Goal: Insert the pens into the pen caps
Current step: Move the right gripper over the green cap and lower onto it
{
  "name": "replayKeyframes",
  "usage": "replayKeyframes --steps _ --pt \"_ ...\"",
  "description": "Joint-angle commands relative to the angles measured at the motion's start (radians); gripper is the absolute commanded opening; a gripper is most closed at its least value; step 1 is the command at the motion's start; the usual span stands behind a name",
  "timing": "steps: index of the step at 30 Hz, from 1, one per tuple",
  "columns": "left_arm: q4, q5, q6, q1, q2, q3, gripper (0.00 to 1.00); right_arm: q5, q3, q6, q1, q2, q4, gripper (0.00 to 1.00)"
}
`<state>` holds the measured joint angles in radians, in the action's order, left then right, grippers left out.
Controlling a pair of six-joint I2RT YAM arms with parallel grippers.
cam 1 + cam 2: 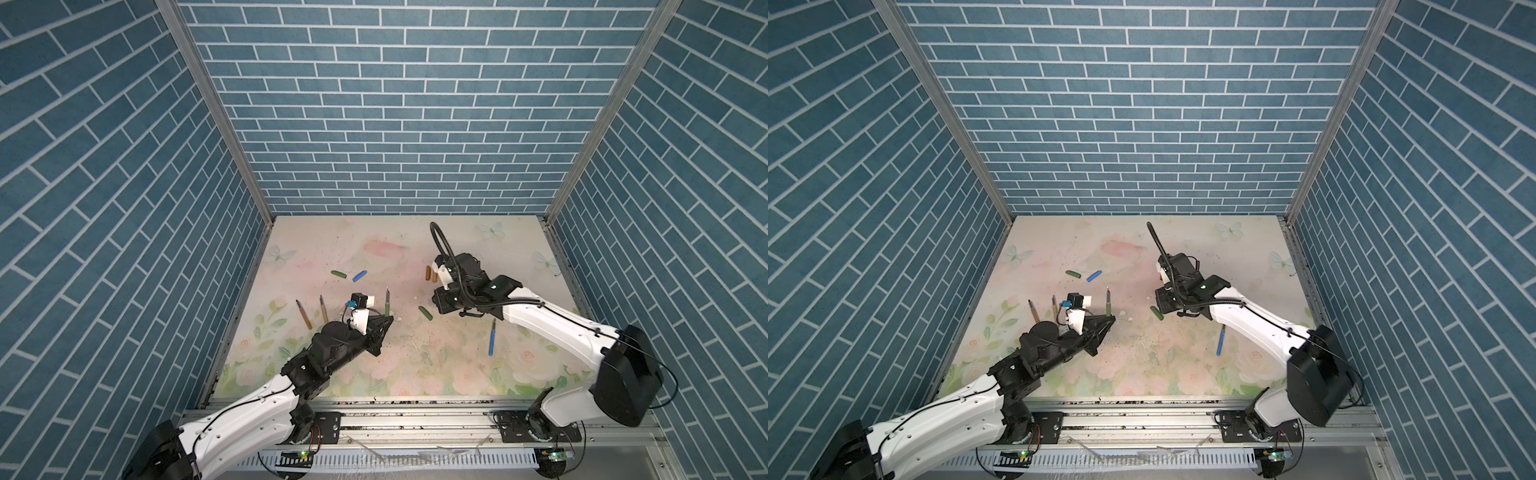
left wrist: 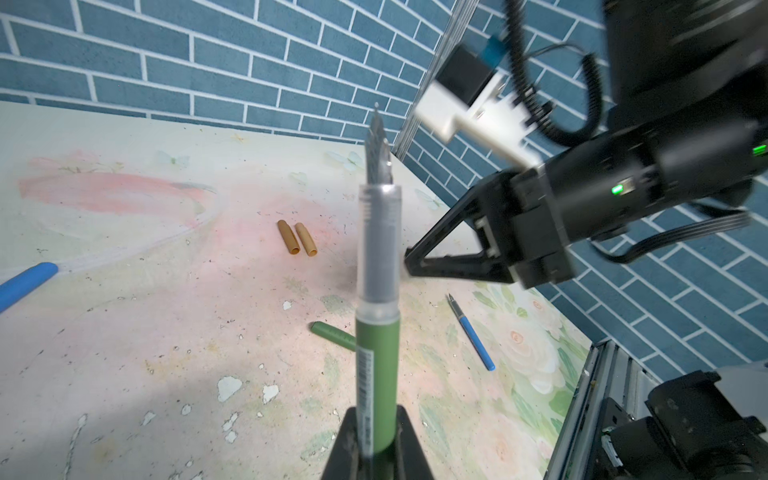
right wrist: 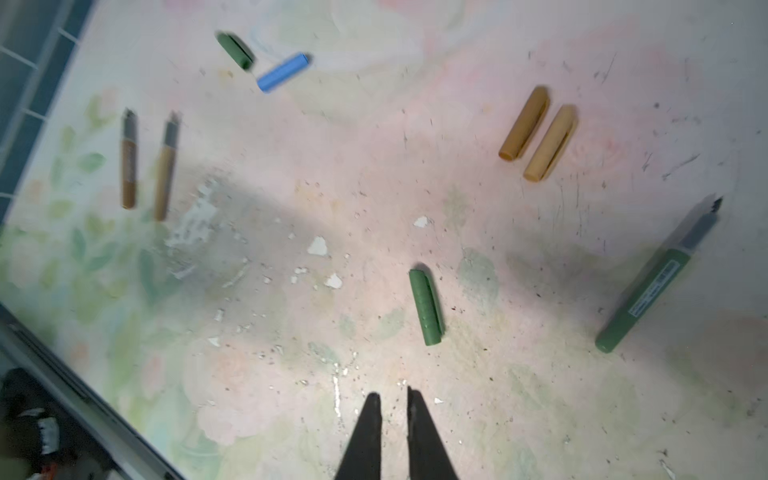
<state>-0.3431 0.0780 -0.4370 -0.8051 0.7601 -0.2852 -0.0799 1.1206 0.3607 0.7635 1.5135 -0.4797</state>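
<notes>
My left gripper (image 2: 376, 412) is shut on the tail of a green pen (image 2: 376, 353), held off the table with its nib pointing away. In a top view this pen (image 1: 387, 306) is mid-table. My right gripper (image 3: 392, 395) hovers slightly open and empty just short of a green cap (image 3: 426, 307). A second green pen (image 3: 648, 282) shows only in the right wrist view. The orange-brown pen (image 1: 304, 314), tan pen (image 1: 323, 309) and blue pen (image 1: 492, 337) lie loose. Another green cap (image 1: 338, 274), the blue cap (image 1: 360, 275), amber cap (image 1: 428, 273) and tan cap (image 1: 434, 275) lie farther back.
The floral table (image 1: 395, 374) is boxed in by blue brick walls (image 1: 395, 124) at the back and both sides. A metal rail (image 1: 415, 419) runs along the front. My right forearm (image 1: 552, 328) crosses above the right side. White flakes (image 3: 318, 246) dot the worn middle.
</notes>
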Motion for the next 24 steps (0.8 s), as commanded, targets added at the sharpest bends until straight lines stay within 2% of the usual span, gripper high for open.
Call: replayKeyframes --steps 1,7,10,14,19,24 --pt "-0.016 -0.004 -0.008 0.004 -0.028 0.021 0.00 0.014 0.065 -0.099 -0.002 0.094 -0.048 0.20" --pt "0.034 -0.009 -0.016 0.004 -0.079 0.033 0.00 0.041 0.168 -0.129 0.009 0.262 -0.088 0.20" --pt "0.047 -0.023 -0.021 0.005 -0.114 0.050 0.00 0.099 0.214 -0.160 0.030 0.316 -0.132 0.21" --pt "0.063 -0.037 -0.029 0.004 -0.175 0.072 0.00 0.113 0.257 -0.187 0.030 0.367 -0.157 0.22" --pt "0.090 -0.037 -0.035 0.004 -0.221 0.078 0.00 0.083 0.302 -0.225 0.013 0.444 -0.177 0.13" --pt "0.110 -0.018 -0.038 0.004 -0.231 0.072 0.00 0.078 0.316 -0.235 0.006 0.485 -0.179 0.13"
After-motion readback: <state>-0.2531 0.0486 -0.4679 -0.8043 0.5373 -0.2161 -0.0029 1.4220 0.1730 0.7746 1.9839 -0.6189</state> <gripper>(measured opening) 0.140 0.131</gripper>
